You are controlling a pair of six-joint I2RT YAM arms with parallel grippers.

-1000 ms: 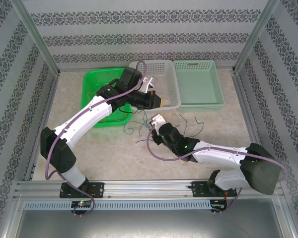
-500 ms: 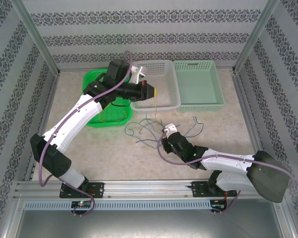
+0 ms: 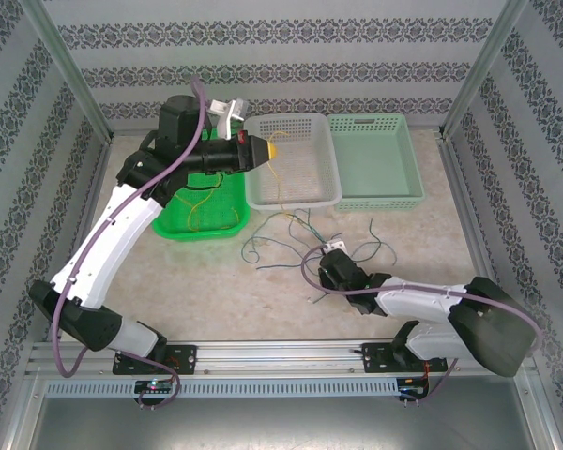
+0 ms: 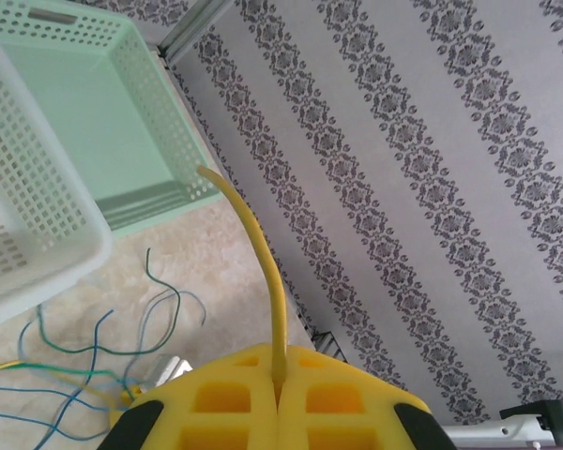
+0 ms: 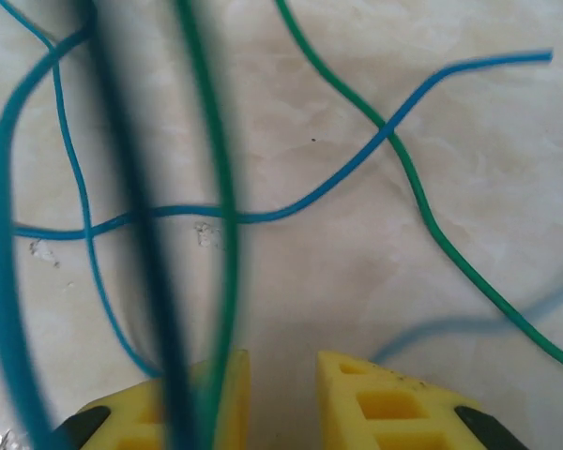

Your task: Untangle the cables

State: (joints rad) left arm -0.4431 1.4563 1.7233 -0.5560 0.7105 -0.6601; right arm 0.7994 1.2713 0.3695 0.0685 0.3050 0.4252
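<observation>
Two-arm separation of the cables (image 3: pixel 291 230), with the white basket (image 3: pixel 310 200) as reference. The left gripper (image 3: pixel 272 150) was raised over the basket's left side. Its yellow pads (image 4: pixel 235 403) were pressed together on the yellow cable (image 4: pixel 263 272), whose short free end stood up beyond them. In the top view the yellow cable (image 3: pixel 280 183) hung from this grip across the basket's floor and over its near wall into the tangle. The height was probably chosen so that this one strand came taut and rose clear of the others.

The remaining cables lay loosely crossed on the table (image 3: pixel 216 281) just in front of the basket's near wall, none of them inside it. The right gripper (image 3: pixel 334 249) sat low on the table at the side of the tangle away from the basket. In its wrist view the right gripper (image 5: pixel 283 370) had its jaws a little apart with nothing between them. A blue cable (image 5: pixel 310 197) and a green cable (image 5: pixel 422 206) crossed on the table ahead, and blurred strands passed close in front of one pad. This low, open posture probably served to pin or take a second strand while the yellow one was drawn away.
</observation>
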